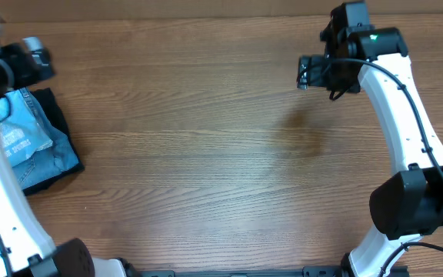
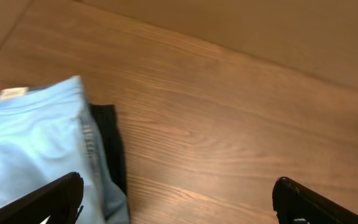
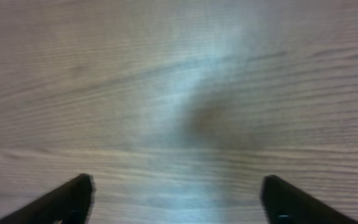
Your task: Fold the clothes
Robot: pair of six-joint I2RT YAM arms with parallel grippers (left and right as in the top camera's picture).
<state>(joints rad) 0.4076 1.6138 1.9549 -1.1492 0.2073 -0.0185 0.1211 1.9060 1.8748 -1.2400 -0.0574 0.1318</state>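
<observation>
The folded light sky-blue T-shirt lies at the table's left edge, on top of a pile. In the left wrist view the T-shirt fills the lower left, with a white neck label showing. My left gripper hovers just beyond the pile's far end. It is open and empty, its left finger above the shirt's edge. My right gripper is far away at the back right. It is open and empty over bare wood.
Folded denim jeans lie under the T-shirt, and a black garment lies beneath them; its black edge also shows in the left wrist view. The wooden table stretches between the two arms.
</observation>
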